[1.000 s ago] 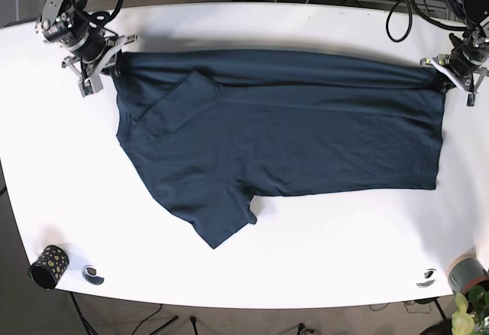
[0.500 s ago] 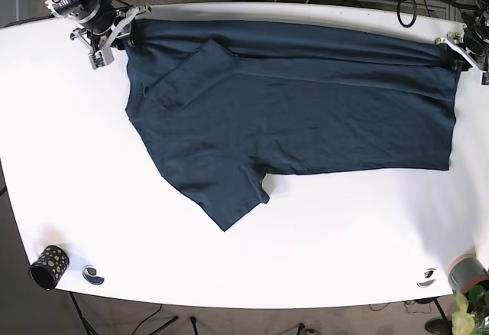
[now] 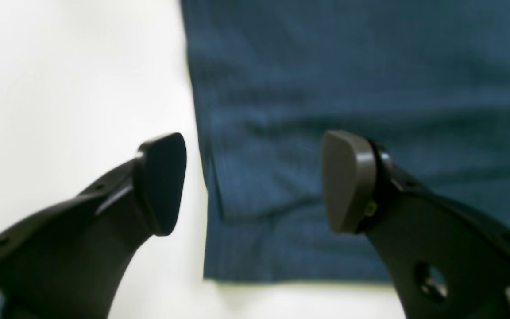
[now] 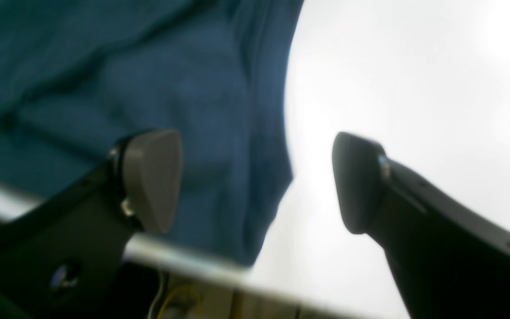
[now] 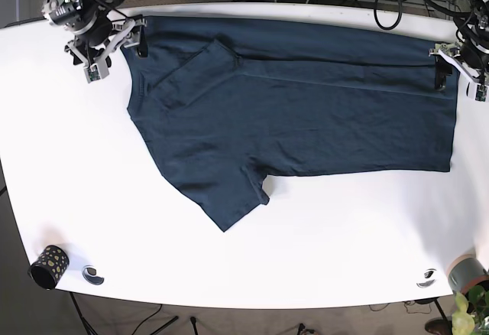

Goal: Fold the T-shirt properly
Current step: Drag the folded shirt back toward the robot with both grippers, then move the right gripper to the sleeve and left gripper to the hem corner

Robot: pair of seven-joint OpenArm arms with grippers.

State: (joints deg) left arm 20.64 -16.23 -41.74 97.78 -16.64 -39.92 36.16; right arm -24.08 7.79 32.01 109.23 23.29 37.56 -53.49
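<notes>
both grippers (image 5: 122, 38) (image 5: 451, 71) now open, t-shirt (image 5: 306, 113) released.

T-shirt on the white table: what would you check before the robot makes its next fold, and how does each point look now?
1. Left gripper open, free of cloth: ok.
2. Right gripper open, free of cloth: ok.
3. T-shirt lying flat on the table: ok, slight wrinkles.
4. Far long side already folded over, sleeve on top: ok.
5. Near sleeve folded in: not ok, sticks out.
6. Far edge fully on the table: cannot tell.
</notes>
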